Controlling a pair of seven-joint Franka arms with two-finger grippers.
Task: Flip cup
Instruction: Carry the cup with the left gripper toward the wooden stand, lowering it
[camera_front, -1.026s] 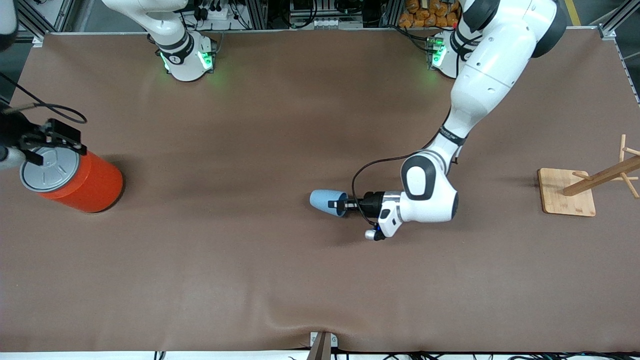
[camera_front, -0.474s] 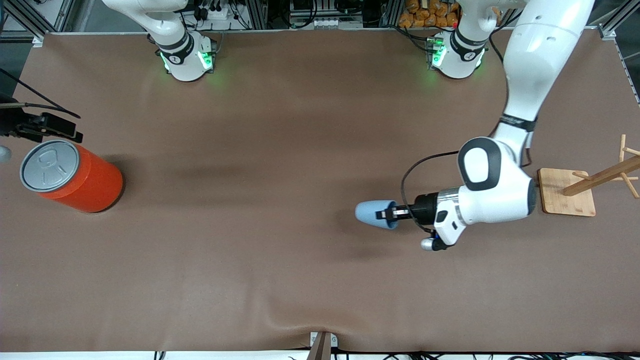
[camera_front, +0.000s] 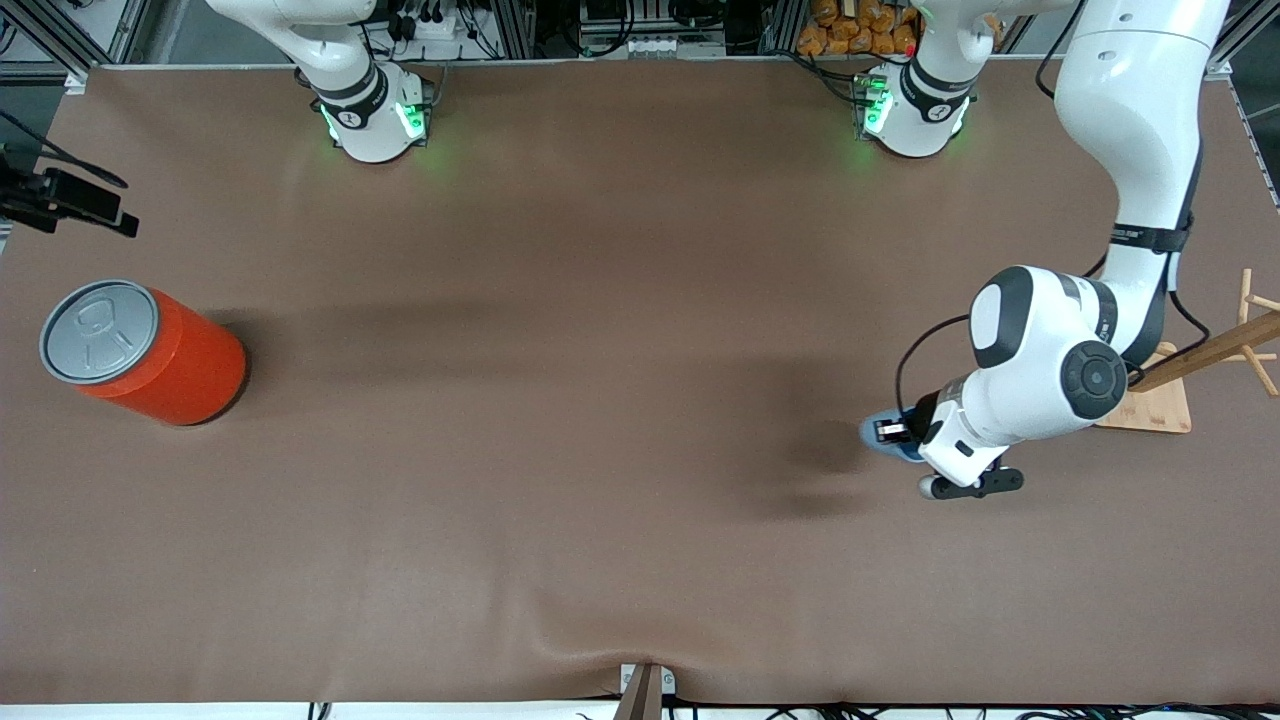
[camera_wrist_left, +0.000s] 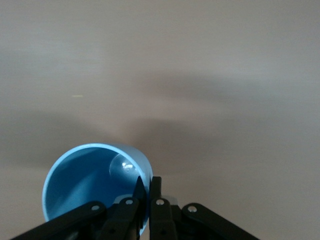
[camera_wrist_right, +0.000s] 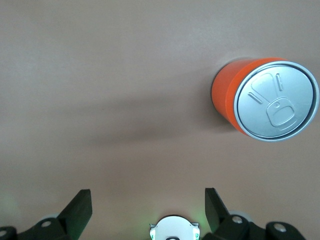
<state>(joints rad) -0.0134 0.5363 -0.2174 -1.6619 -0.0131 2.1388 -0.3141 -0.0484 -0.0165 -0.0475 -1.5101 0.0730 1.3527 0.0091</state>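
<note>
The light-blue cup (camera_front: 880, 436) is held in the air by my left gripper (camera_front: 890, 431) near the left arm's end of the table, mostly hidden under the wrist in the front view. In the left wrist view the cup (camera_wrist_left: 85, 180) shows its deep blue inside, and my left gripper (camera_wrist_left: 148, 192) is shut on its rim, one finger inside and one outside. My right gripper (camera_front: 75, 205) is up at the edge of the table at the right arm's end. In the right wrist view my right gripper (camera_wrist_right: 148, 205) is open and empty.
A big orange can (camera_front: 150, 355) with a grey pull-tab lid stands at the right arm's end; it also shows in the right wrist view (camera_wrist_right: 265, 100). A wooden rack on a square base (camera_front: 1150, 410) stands just beside the left arm's wrist.
My left gripper has carried the cup from the table's middle toward the left arm's end, next to the wooden rack. My right gripper has drawn up and away from the orange can's lid.
</note>
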